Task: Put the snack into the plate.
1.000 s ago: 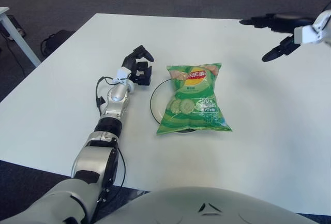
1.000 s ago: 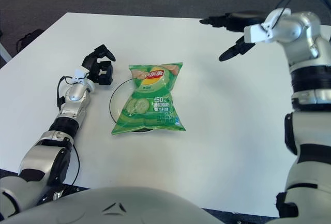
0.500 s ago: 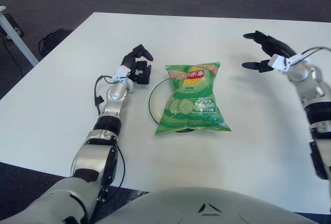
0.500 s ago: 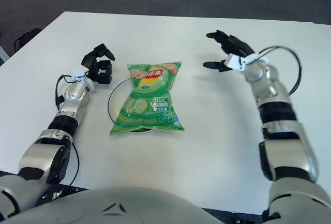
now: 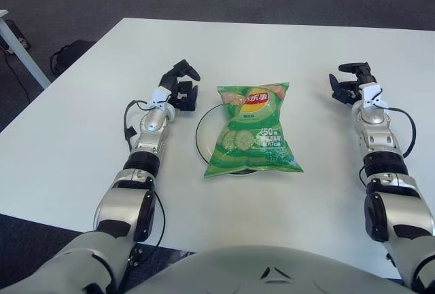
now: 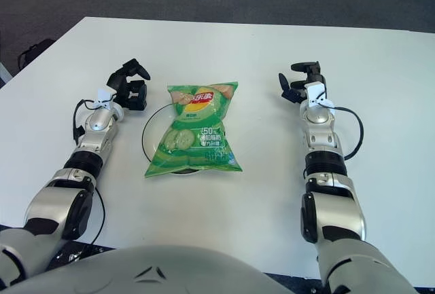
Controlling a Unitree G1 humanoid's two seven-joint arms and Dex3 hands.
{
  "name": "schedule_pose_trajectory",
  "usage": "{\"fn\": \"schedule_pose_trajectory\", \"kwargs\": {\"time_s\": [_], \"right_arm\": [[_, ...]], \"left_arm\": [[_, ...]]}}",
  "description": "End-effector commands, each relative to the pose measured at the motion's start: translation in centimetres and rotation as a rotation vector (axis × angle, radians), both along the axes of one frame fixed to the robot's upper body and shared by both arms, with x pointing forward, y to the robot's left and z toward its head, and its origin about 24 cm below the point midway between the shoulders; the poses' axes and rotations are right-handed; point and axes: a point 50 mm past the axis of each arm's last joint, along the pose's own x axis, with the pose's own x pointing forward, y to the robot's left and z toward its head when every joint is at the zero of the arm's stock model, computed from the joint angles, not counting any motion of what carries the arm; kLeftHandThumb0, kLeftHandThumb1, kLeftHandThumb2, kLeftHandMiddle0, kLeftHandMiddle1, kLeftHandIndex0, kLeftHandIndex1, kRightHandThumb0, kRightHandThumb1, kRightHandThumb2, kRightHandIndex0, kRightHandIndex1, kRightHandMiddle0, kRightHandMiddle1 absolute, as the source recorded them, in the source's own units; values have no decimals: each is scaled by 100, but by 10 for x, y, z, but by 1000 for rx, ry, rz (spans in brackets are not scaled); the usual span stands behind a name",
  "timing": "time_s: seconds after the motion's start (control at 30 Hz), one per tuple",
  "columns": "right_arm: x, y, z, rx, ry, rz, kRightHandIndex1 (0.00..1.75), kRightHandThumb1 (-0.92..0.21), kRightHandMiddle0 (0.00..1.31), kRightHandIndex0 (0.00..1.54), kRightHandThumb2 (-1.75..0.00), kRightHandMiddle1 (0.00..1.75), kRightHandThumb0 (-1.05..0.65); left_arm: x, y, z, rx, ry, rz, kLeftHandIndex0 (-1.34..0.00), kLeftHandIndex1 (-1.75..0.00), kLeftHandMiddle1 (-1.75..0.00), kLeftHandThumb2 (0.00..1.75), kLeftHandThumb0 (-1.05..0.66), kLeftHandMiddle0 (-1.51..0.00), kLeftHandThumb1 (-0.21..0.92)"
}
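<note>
On the plate [image 5: 202, 133] at the table's middle lies the snack [image 5: 253, 130], a green chip bag flat with its printed face up. Hides most of the plate; only a dark-rimmed white arc peeks out on the bag's left side. Small print on the bag too fine to read.

Just left of the plate's rim, the left robot hand [image 5: 182, 87]: fingers curled in loosely, holding nothing, forearm stretched along the table. Well apart on the right, the right robot hand [image 5: 355, 81], likewise curled narrow and empty, low over the table; cannot tell whether touching.

Beneath all, a plain white table [image 5: 81, 138]. Beyond its edges, dark grey floor [image 5: 75, 2], a black bag-like lump [image 5: 71, 53] hard to make out, and a white leg [image 5: 24, 46] of other furniture cut off at far left.
</note>
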Motion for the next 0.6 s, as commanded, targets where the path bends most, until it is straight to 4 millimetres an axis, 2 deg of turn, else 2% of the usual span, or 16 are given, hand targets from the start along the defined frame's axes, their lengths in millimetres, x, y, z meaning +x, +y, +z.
{"fn": "schedule_pose_trajectory", "kwargs": {"time_s": [0.0,0.13,0.37,0.57], "right_arm": [[-5,7,-14,93,30,-40,164,-64,14,44,-90,174,2],[-11,17,-26,110,49,-60,155,-56,22,55,-97,174,0],[-17,33,-33,133,73,-64,138,-29,47,76,-123,175,0],[-26,41,-40,185,112,-35,149,-15,56,80,-143,175,0]], "left_arm": [[-31,4,-53,-8,181,32,-60,-175,-175,130,-47,-120,33],[-31,5,-53,-4,186,35,-59,-175,-175,130,-47,-120,33],[-31,4,-53,-11,190,39,-58,-175,-175,128,-47,-118,35],[-32,5,-53,-23,191,38,-58,-175,-175,127,-47,-118,35]]}}
